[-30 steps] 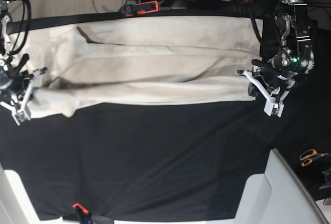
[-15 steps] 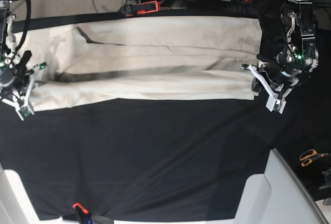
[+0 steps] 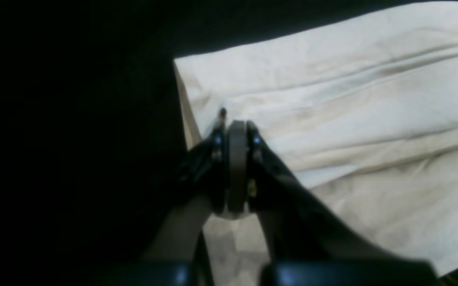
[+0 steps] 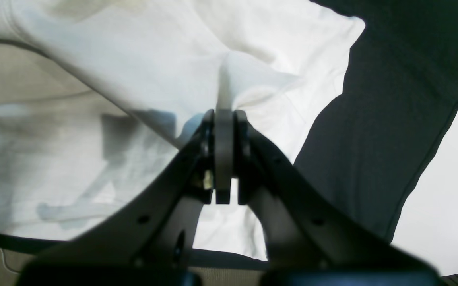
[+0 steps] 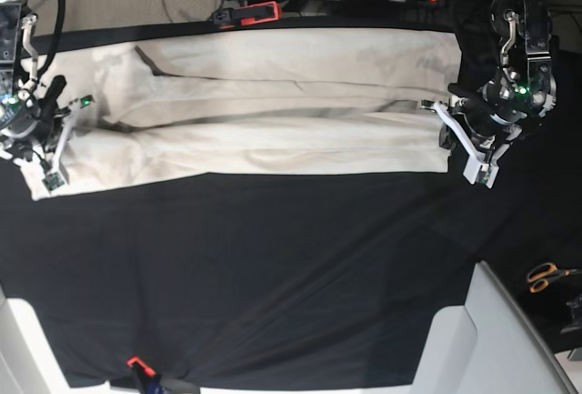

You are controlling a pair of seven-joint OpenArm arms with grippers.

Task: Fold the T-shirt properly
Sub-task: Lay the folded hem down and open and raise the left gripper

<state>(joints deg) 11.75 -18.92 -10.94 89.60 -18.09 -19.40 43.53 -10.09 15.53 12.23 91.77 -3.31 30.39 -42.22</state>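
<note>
the t-shirt (image 5: pixel 273 107) lies as a long cream band across the far part of the black tablecloth (image 5: pixel 273 276), its near long side doubled up over the body so that a lengthwise fold line runs between the two arms. the left gripper (image 5: pixel 455 135) sits at the band's end on the base view's right; the left wrist view shows its jaws closed flat together on the edge of the cloth. the right gripper (image 5: pixel 45 153) sits at the opposite end; in the right wrist view its jaws are likewise pressed together, with a raised peak of cloth pinched between them.

judgement: the step in hand is the lengthwise fold, with both ends held and the flap being laid over. the folded layer looks slightly wrinkled toward the right gripper's end. the next move appears to call for setting both corners down level with the far edge, keeping the cloth taut between the arms, then letting go without dragging the layer back.
</note>
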